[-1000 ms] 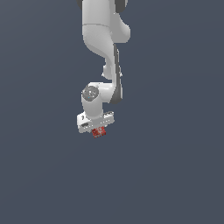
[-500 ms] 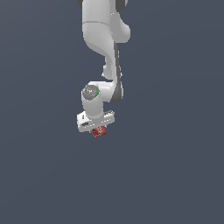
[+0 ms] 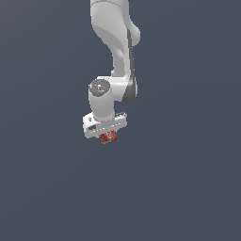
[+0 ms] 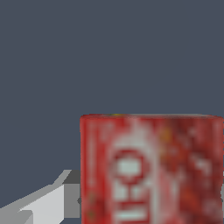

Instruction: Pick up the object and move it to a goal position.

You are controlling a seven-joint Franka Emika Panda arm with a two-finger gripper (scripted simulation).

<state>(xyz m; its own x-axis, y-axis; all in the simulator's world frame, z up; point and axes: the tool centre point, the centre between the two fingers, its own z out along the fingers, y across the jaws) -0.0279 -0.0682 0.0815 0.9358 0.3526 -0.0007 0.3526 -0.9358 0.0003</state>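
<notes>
Nearest the wrist camera, the red box [image 4: 151, 170] fills much of the frame, white lettering on its face, with a grey-white finger [image 4: 48, 203] of the hand visible at one side of it and apparently touching its edge. The far side of the box runs off the frame, so the opposing finger cannot be confirmed there.

In the exterior view the box [image 3: 108, 137] sits directly beneath the white gripper [image 3: 106, 133], tucked between its fingers and narrower than the hand's body. The hand appears set wide, a finger at each side of the box, holding it.

Handling judgement: the box looks like a small carton, probably light and fairly stiff, with flat printed faces that could be somewhat slick. Pinching across the two flat opposing sides, near the middle, is the sound hold (a corner pinch would likely let it twist).

Surface and room: the backdrop is a uniform dark grey-blue in both views. No table edge, shadow or horizon is discernible, so whether the box rests on a surface or hangs clear cannot be told. No goal marker is visible.
</notes>
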